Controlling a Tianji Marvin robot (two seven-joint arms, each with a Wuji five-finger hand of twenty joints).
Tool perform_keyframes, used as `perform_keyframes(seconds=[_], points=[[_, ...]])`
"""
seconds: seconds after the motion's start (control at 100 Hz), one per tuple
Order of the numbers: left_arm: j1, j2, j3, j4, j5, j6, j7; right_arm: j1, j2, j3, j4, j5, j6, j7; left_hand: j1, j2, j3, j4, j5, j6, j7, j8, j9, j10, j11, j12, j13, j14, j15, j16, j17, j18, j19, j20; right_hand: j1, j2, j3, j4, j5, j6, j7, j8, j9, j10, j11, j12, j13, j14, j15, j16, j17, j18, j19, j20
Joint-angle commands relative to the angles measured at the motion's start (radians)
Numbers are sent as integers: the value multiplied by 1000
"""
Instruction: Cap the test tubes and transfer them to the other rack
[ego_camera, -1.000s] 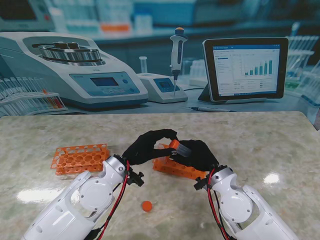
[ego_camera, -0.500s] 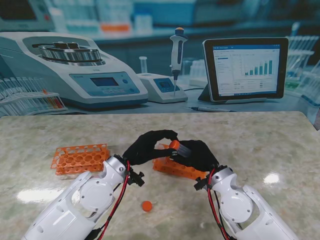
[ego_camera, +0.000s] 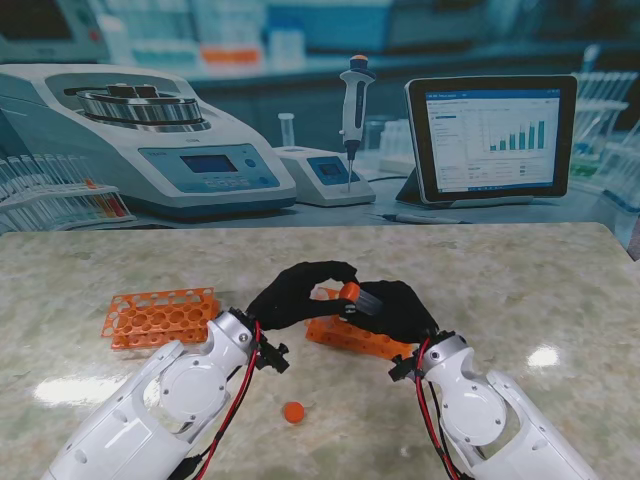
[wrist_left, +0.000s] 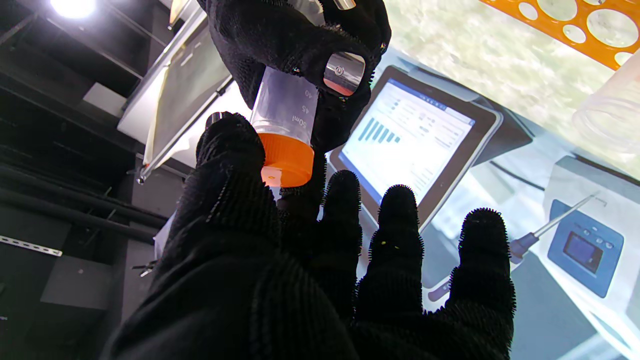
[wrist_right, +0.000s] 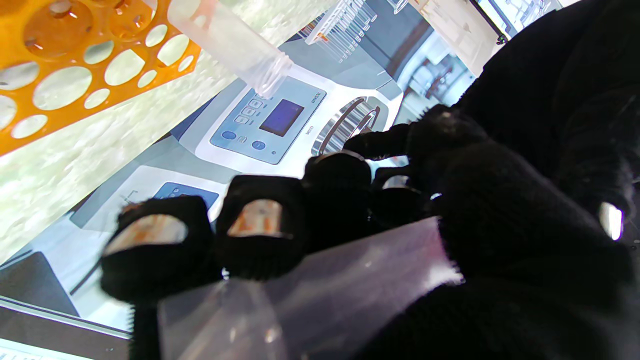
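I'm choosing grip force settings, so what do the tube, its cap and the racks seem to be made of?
The tube looks like clear, smooth plastic: see-through, with printed volume marks. Its cap seems opaque orange plastic, faintly glossy. The racks appear to be thin orange plastic with punched round holes, matte; the exact plastics can't be told.

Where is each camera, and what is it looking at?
Stand camera: high above the shoulders, looking down at the table; both white arms show, left hand and right hand meeting.
Left wrist camera: looks along its black fingers at the orange cap.
Right wrist camera: looks along its fingers over the clear tube.
All three share the tube; both wrist views share an orange rack.
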Motion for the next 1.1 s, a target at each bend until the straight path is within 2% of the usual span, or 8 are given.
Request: perform_keyframes(seconds=[0.0, 0.14, 0.38, 0.7, 0.84, 1.09], points=[[6, 0, 8, 8, 7, -2, -8, -3, -6, -3, -18, 0, -6, 1, 211, 61, 185, 45, 181, -214, 103, -7, 30, -57, 2, -3, 21, -32, -3, 8, -9, -2, 28, -15, 3, 17, -14, -19, -4, -41, 14, 22, -2, -8, 15, -7, 21, -36, 35, 12, 19, -1, 41, 4], [8, 0, 5, 10, 12, -7, -4, -5, -6, -2, -19, -1, -7, 0, 211, 63, 212, 43, 181, -244, 53, -31, 32, -55, 0, -7, 21, -32, -3, 8, -9, -2, 27, -15, 2, 18, -14, -19, -4, -41, 14, 22, -2, -8, 14, -7, 21, -36, 35, 12, 19, 0, 41, 4], [7, 1, 4, 15, 20, -14, -5, -6, -6, 0, -22, -3, -6, -2, 210, 78, 221, 39, 133, -314, 6, -39, 23, -38, -12, -14, 11, -30, -10, 4, -15, -4, 17, -18, 3, 17, -14, -19, -4, -41, 14, 22, -2, -9, 14, -7, 21, -35, 34, 12, 19, 0, 41, 4], [12, 3, -2, 11, 30, -29, -2, -9, -6, 3, -27, -5, -4, -4, 211, 90, 254, 41, 98, -325, -14, -42, 2, -26, -35, -32, -6, -21, -24, -5, -18, -5, 1, -22, 2, 19, -15, -20, -4, -41, 14, 22, -3, -8, 14, -7, 21, -35, 34, 12, 19, 0, 41, 4], [13, 2, -4, 13, 31, -33, 1, -10, -6, 4, -28, -6, -4, -4, 211, 66, 314, 42, 89, -340, -24, -49, 5, -20, -41, -44, -6, -19, -26, -10, -18, -4, -5, -23, 2, 19, -15, -19, -4, -41, 14, 22, -4, -9, 14, -6, 21, -36, 34, 12, 19, 0, 41, 4], [16, 3, -8, 10, 29, -36, 0, -10, -7, 5, -31, -7, -2, -6, 211, 60, 345, 30, 83, -347, -30, -59, -2, -16, -50, -56, -15, -12, -34, -16, -21, -3, -13, -24, 3, 20, -15, -20, -5, -43, 14, 23, -4, -10, 15, -6, 21, -36, 34, 12, 19, 0, 41, 4]])
